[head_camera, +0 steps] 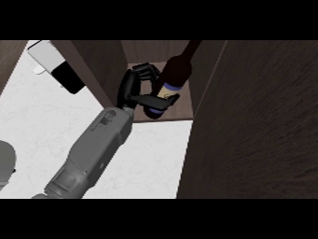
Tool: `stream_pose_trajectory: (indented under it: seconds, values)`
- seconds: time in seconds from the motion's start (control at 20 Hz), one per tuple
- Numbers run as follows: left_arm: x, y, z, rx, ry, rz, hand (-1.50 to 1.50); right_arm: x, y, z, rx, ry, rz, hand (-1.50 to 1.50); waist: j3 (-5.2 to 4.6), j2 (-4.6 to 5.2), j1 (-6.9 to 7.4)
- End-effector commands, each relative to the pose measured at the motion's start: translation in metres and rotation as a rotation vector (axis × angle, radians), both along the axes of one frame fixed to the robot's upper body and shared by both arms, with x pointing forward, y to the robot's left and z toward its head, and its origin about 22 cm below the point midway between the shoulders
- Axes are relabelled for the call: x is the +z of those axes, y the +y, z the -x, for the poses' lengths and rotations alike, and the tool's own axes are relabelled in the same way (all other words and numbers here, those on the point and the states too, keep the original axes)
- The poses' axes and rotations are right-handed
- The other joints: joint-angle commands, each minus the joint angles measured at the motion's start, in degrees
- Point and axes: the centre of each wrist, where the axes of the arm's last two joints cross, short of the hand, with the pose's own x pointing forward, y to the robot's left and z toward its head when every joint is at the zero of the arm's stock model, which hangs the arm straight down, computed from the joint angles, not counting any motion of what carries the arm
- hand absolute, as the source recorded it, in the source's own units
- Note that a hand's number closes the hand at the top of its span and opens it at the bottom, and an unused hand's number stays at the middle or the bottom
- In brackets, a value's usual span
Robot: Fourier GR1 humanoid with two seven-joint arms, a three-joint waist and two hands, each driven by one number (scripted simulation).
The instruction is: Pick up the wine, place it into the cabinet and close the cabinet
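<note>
where the cabinet (109,70) stands open at twelve o'clock, one wine bottle (174,77) — dark glass, pale label — is held over its wooden floor, neck tilted toward one o'clock. left hand (135,88): black, inside the opening, thumb and fingers curled partway about the bottle's lower body, touching it. grey forearm (92,154) runs down to seven o'clock over the white counter (31,121). cabinet door (265,121) — dark wood, swung open, fills three o'clock. white-and-black object (54,65) lies at eleven o'clock.
</note>
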Motion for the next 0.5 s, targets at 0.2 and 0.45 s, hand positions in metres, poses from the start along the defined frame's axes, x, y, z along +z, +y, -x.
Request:
stream_pose_trajectory:
  seconds: [0.2, 0.45]
  values:
    - [0.004, -0.004, -0.018, 0.093, 0.073, -0.128, 1.50, 0.030, -0.007, 0.022, 0.098, 0.004, -0.083, -1.50, 0.00, 0.67, -1.79]
    - [0.002, 0.001, -0.021, 0.131, 0.096, -0.042, 1.50, 0.026, -0.006, 0.023, 0.096, 0.006, -0.106, -1.50, -0.02, 0.89, -2.48]
